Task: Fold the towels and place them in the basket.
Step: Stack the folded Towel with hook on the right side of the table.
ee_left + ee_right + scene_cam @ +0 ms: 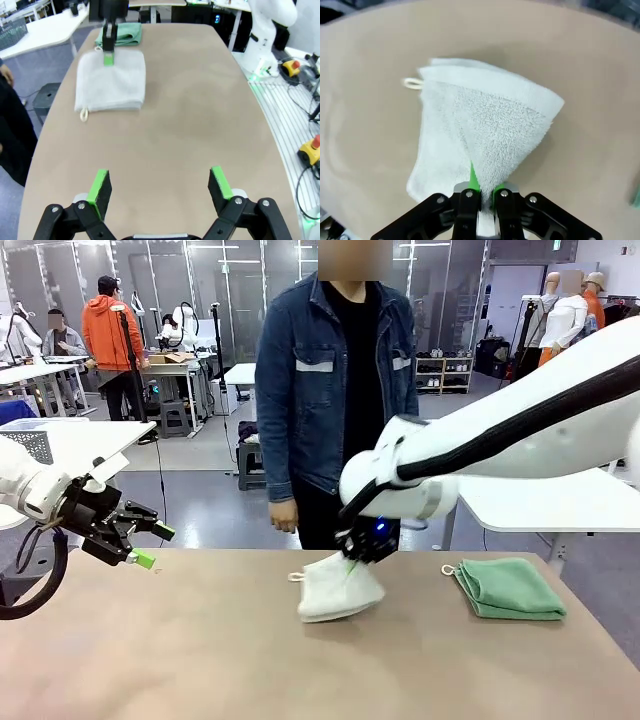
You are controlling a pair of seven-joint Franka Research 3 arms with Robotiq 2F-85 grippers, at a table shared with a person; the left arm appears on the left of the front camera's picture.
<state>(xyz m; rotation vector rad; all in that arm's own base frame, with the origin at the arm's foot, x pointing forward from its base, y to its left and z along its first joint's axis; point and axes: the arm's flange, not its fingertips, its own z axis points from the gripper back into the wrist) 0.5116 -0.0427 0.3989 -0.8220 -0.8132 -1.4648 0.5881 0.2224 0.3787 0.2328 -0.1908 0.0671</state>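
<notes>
The right end effector [482,192] is clenched on an edge of the off-white terry towel with a small corner loop [338,589], which lies at the centre of the front view, just below the person's jacket hem. The pinched edge is lifted while the rest of the cloth rests on the tan tabletop [300,670], so the step in hand looks like picking up this towel to carry it over to the green one. In the right wrist view the cloth rises in a peak straight into the closed green pads.

The mint green terry towel [510,587] lies folded at centre right of the front view, well apart from the white one, its loop toward it.

The left end effector [138,537] hangs at the left edge of that frame, fingers spread wide and holding nothing.

The next move calls for laying the white towel onto the green one and letting go. How even the fold is cannot be judged from here. A lattice-walled object at the far left edge may be the basket; it is too cropped to tell.
</notes>
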